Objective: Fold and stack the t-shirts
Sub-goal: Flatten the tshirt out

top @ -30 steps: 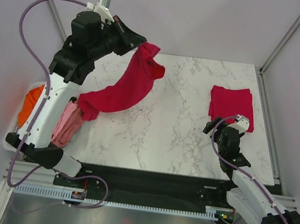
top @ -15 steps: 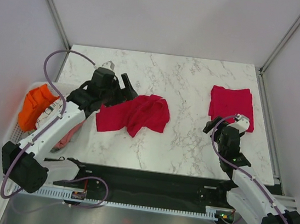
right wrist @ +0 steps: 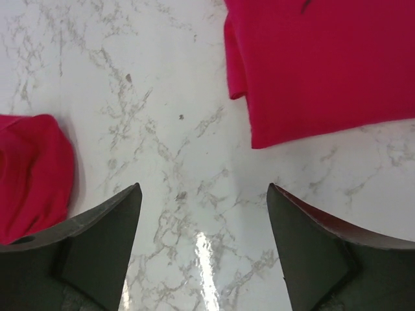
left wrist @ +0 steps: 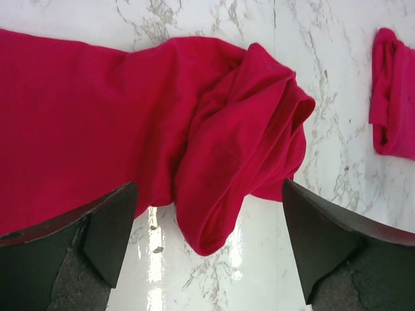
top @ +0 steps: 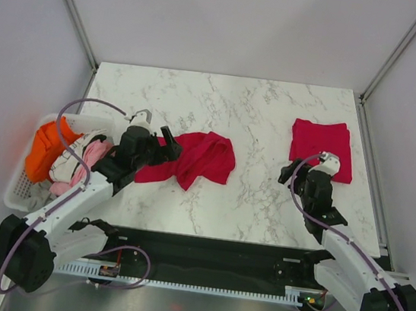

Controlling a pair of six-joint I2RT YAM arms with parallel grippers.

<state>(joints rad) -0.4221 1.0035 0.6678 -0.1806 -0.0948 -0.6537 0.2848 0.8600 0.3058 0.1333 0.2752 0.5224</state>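
white marble table carries both red shirts. left pincer gapes wide and grips nothing; the crumpled t-shirt lies just ahead of it, spreading under the gap between its fingers. right pincer is spread wide too, empty, with the folded t-shirt flat ahead, to its right.

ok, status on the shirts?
Left gripper open, over crumpled shirt. Right gripper open, empty, near folded shirt. Laundry basket at far left, not in the way.
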